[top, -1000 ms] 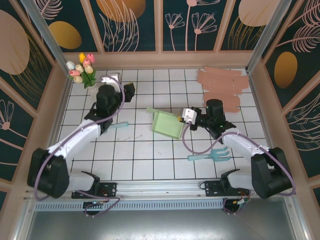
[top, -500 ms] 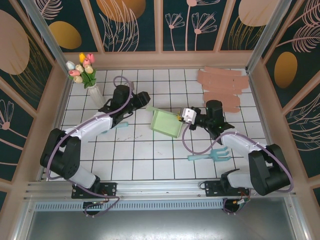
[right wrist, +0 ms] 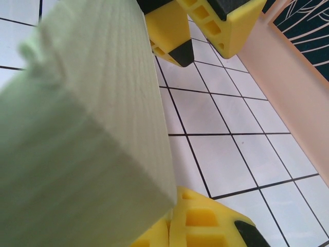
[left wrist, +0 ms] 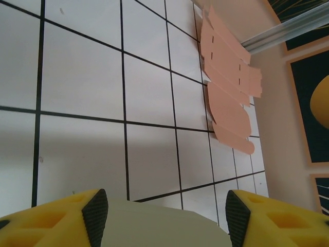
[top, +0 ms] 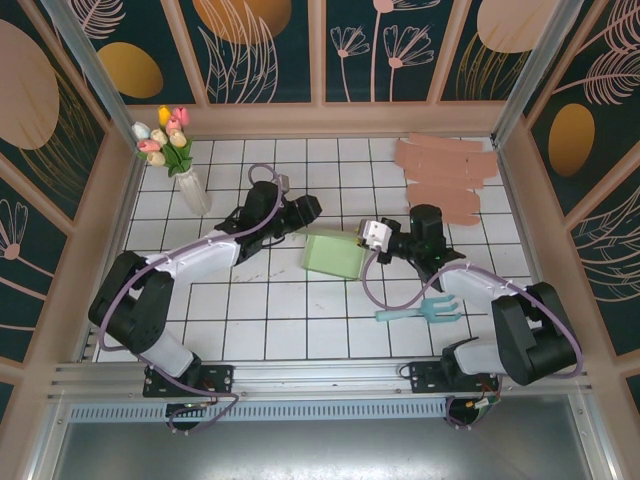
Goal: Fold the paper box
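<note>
The pale green paper box (top: 333, 255) lies mid-table, partly folded. My right gripper (top: 371, 238) is at its right edge and shut on that wall; in the right wrist view the box (right wrist: 87, 128) looms large above the closed yellow fingers (right wrist: 205, 226). My left gripper (top: 303, 209) hovers at the box's far left corner. Its jaws are open, and the box's top edge (left wrist: 164, 226) lies between the two black pads (left wrist: 95, 211) without being pinched. The left gripper's fingers (right wrist: 205, 23) also appear beyond the box in the right wrist view.
A stack of flat pink cardboard blanks (top: 446, 170) lies at the back right, seen too as pink blanks (left wrist: 229, 77). A vase of tulips (top: 172, 148) stands back left. A teal fork tool (top: 421, 312) lies front right, a small teal piece (top: 240, 250) left of centre.
My left arm has swung from the back left over to the box's far corner. The box's left flap is still raised. The right gripper kept its hold.
</note>
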Action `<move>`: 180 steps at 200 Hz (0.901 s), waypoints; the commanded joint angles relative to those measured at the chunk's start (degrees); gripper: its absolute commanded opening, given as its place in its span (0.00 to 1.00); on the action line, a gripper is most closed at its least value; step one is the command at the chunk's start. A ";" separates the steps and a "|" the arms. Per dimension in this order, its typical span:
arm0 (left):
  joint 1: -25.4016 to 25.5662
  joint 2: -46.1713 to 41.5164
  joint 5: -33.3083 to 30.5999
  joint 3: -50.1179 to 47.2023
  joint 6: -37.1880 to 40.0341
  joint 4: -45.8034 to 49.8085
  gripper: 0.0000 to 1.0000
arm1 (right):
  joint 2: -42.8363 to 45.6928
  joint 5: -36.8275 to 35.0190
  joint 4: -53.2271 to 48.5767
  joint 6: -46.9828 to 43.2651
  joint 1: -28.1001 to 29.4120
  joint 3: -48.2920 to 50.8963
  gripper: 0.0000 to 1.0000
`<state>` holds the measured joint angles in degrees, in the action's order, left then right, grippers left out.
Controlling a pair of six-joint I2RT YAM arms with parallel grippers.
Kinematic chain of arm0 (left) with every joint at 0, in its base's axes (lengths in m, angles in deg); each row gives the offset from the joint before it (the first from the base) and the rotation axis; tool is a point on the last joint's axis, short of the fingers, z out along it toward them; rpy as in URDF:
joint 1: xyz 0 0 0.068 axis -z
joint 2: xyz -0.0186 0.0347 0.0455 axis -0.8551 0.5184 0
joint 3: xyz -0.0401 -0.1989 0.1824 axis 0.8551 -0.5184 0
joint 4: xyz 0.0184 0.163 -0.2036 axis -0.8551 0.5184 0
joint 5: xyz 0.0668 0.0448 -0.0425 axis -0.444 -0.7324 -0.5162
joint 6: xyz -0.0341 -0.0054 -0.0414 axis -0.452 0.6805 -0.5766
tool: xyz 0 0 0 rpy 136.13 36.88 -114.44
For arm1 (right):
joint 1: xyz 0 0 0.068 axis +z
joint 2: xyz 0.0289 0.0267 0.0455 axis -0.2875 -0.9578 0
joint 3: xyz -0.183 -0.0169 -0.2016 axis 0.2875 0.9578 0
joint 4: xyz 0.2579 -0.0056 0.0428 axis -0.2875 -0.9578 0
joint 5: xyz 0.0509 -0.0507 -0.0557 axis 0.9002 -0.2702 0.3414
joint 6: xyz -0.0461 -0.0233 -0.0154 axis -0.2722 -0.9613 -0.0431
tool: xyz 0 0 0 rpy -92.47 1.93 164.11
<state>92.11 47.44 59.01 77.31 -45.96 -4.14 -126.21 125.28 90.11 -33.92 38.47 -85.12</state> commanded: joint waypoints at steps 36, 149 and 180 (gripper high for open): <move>0.89 0.53 -8.92 6.10 2.47 14.45 0.78 | 0.11 -2.68 4.29 0.29 0.87 0.51 0.00; 1.06 0.89 -2.30 9.96 -12.38 22.09 0.81 | -0.72 -3.46 3.46 -0.07 0.93 0.33 0.00; 1.79 0.13 0.08 8.30 -15.18 19.89 0.81 | -1.09 -3.96 3.63 -0.02 1.10 0.33 0.00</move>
<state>92.51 49.25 55.08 87.14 -56.87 16.51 -126.45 122.70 90.77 -34.07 39.21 -84.82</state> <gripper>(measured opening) 0.811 0.055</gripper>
